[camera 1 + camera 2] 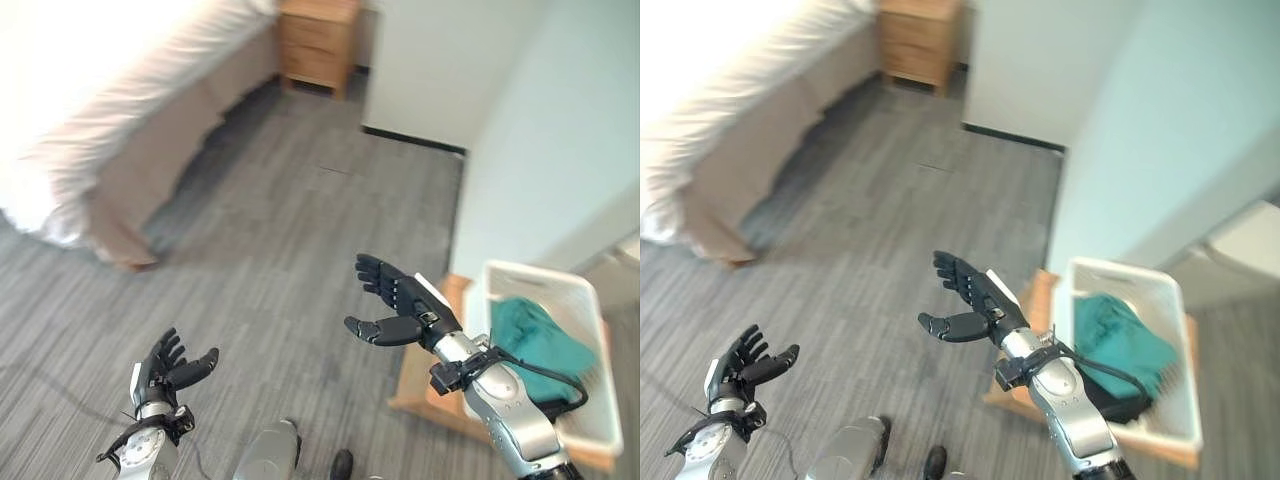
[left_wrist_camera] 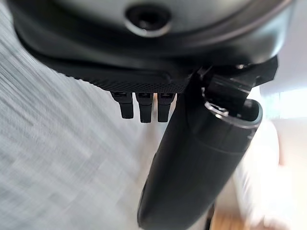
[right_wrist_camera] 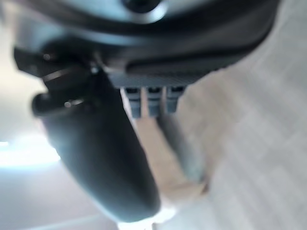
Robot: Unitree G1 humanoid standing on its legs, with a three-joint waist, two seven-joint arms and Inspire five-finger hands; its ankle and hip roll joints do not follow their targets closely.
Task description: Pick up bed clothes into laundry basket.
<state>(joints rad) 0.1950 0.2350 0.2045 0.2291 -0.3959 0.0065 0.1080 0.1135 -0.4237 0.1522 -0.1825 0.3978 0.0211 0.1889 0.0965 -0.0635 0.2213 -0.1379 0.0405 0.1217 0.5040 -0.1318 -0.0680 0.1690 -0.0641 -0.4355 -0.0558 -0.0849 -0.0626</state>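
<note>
Floor (image 1: 300, 230) of grey planks ran from the white bed (image 1: 90, 90) and wooden nightstand (image 1: 318, 42) to the pale wall. Green clothes (image 1: 535, 338) lay in the white laundry basket (image 1: 592, 300). Left hand (image 1: 168, 372) and right hand (image 1: 395, 305) hovered empty, fingers spread.

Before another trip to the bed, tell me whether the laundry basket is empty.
Not empty: teal clothing lies inside the white laundry basket, with something dark beneath it.
</note>
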